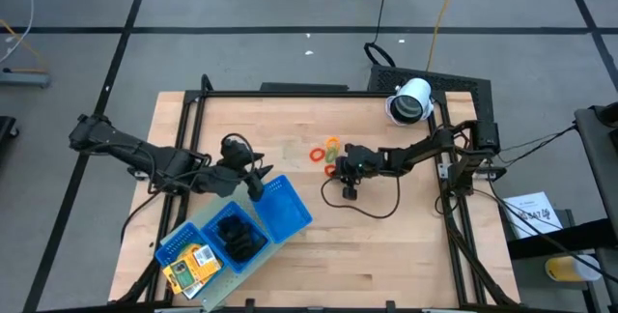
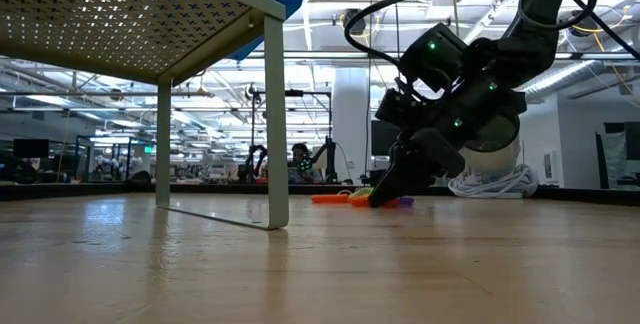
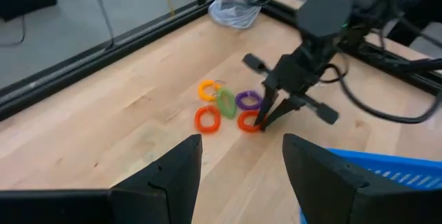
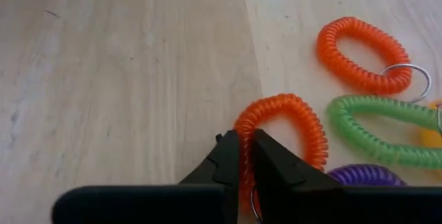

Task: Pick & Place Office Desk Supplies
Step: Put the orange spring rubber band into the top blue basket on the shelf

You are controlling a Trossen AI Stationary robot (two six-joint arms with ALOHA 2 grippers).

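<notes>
Right gripper (image 4: 239,156): I see its fingers pinched together on the near coil of an orange ring (image 4: 290,131), frame centre in the high view.
Left gripper (image 3: 242,165): fingers apart, holding nothing, above the blue tray (image 1: 290,207) at lower left.
Other rings: second orange (image 4: 359,54), green (image 4: 376,131); purple (image 4: 366,176) cut off.
Yellow packs (image 1: 190,267): in the tray; print unreadable.

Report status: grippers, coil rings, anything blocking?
Right gripper shut on nearest orange ring. Left gripper open over blue tray. Other rings crowd the pick.
</notes>
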